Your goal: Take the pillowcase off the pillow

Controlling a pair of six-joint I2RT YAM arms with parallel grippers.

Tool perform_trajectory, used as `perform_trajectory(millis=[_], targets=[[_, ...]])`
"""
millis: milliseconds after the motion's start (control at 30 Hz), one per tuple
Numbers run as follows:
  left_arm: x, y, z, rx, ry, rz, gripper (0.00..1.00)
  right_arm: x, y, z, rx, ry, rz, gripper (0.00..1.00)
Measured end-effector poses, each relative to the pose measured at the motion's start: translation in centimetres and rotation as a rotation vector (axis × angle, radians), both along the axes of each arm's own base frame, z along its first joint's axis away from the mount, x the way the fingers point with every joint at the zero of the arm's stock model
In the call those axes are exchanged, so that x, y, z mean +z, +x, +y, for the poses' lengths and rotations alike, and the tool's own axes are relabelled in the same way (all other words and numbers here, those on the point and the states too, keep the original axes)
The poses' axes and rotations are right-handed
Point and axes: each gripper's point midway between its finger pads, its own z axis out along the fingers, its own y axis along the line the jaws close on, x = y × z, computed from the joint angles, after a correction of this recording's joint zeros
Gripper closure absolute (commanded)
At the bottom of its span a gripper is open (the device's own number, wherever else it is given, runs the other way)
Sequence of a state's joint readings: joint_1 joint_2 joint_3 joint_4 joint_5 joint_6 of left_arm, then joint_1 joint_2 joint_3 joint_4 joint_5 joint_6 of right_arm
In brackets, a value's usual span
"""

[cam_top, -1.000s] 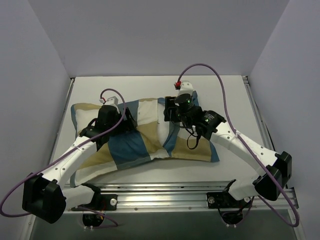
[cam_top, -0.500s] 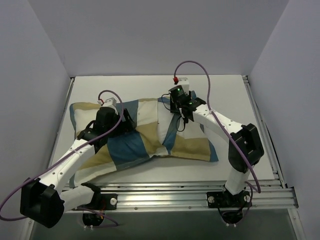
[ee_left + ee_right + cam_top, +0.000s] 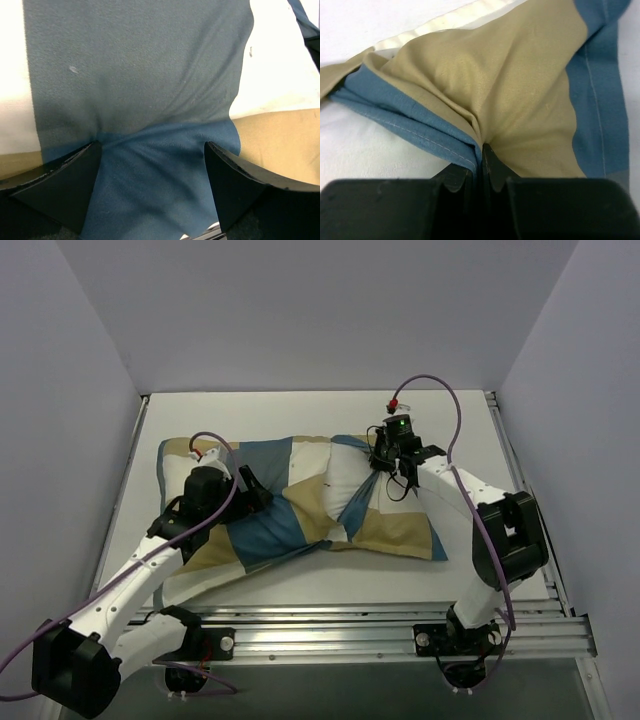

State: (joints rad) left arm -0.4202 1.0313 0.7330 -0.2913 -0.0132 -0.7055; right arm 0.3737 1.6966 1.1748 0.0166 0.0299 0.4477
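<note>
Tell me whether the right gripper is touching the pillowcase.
Touching. The right wrist view shows the right gripper shut on a bunched fold of the pillowcase.

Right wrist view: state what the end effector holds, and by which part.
The right end effector is shut on the pillowcase, pinching a bunched fold where tan cloth meets the blue edge.

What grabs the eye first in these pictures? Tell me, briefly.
The blue, tan and cream pillowcase sprawls across the middle of the top view, bunched into a tight fold where the right gripper is shut on it. Just beside that pinch, the white pillow shows through the opening. Toward the left, the left gripper is open, spread wide over a blue block.
</note>
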Motion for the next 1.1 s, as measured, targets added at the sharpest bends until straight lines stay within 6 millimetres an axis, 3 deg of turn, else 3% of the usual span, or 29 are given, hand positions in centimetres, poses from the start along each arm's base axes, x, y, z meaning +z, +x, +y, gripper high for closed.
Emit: perform_trajectory(millis=[133, 267, 467, 600, 733, 933, 1100], targets=[[1.2, -0.4, 0.0, -0.049, 0.043, -0.022, 0.06, 0.8, -0.8, 1.5, 0.086, 0.083, -0.032, 1.0], [4.3, -0.2, -1.4, -0.146, 0.112, -0.071, 0.06, 2.7, -2.0, 3.5, 0.164, 0.12, -0.076, 1.0], [12.4, 1.2, -8.5, -0.352, 0.169, -0.261, 0.06, 6.0, -5.3, 7.5, 0.313, 0.185, -0.124, 1.0], [15.0, 3.7, -11.1, -0.387, 0.192, -0.32, 0.05, 7.3, -6.5, 8.8, 0.369, 0.216, -0.141, 1.0], [13.0, 5.9, -13.2, -0.419, 0.239, -0.287, 0.05, 7.2, -6.7, 9.0, 0.383, 0.226, -0.134, 1.0], [6.1, 6.8, -14.7, -0.47, 0.321, -0.135, 0.04, 7.2, -6.9, 9.3, 0.393, 0.23, -0.134, 1.0], [4.7, 6.7, -15.3, -0.489, 0.329, -0.106, 0.01, 7.1, -7.1, 9.6, 0.402, 0.23, -0.132, 1.0]])
